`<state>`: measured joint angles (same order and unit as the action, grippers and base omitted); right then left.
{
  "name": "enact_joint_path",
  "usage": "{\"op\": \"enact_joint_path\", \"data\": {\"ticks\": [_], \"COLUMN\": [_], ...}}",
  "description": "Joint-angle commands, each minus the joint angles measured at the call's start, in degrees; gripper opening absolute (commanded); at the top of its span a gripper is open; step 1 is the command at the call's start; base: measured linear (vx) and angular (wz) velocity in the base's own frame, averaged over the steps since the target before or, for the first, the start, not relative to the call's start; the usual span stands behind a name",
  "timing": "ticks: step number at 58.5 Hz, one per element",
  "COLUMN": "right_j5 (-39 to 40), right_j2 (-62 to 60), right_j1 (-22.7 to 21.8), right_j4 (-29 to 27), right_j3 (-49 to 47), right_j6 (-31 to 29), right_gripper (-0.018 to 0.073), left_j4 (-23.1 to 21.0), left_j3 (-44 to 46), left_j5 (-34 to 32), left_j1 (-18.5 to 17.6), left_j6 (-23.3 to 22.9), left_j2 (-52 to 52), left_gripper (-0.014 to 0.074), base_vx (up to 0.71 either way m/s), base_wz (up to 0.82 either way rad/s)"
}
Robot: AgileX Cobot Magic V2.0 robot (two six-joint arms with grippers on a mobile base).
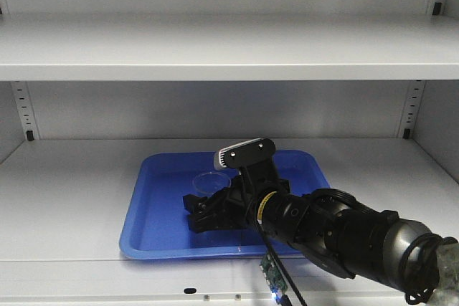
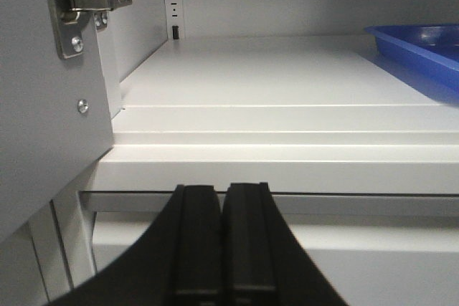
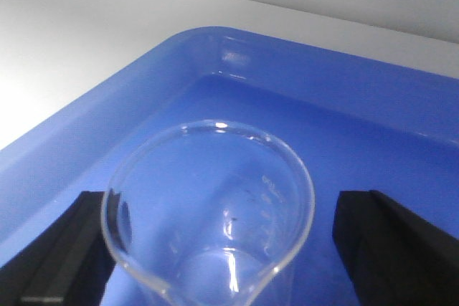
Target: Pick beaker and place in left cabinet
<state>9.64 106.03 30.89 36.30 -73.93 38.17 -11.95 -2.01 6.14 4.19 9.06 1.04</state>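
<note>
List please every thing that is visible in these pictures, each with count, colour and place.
beaker: one, clear glass, upright in the blue tray, between the right gripper's fingers
blue tray: one, blue, on the middle shelf of the cabinet
cabinet: one, pale grey-white, shelves fill the front view
door hinge: one, silver metal, on the cabinet's left side panel
left gripper: one, black, shut, low in front of the shelf edge
right gripper: one, black, open, fingers on both sides of the beaker
</note>
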Motion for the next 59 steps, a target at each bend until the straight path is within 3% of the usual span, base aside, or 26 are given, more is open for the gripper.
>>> {"op": "enact_joint_path", "data": {"ticks": [1,59], "right_j5": [3.4,2.9], "right_j2": [-4.4,-8.5], "right_j1": [-0.2,-0.2], "right_j4": [-0.4,0.2], "right_j3": [-1.6,-1.6], "right_j6": [0.0,0.0], "right_gripper": [0.0620,0.0506], "left_j4": [-0.2,-0.2], "left_j3": [1.0,1.0], "left_j5": [-5.0,-5.0], "left_j1": [-0.4,-0.4], "left_j6": [-0.1,-0.1], "left_j2": [0.6,0.6], "left_gripper": [-0.0006,-0.0006], "base_vx": [0.00,0.00], "base_wz": [0.00,0.00]}}
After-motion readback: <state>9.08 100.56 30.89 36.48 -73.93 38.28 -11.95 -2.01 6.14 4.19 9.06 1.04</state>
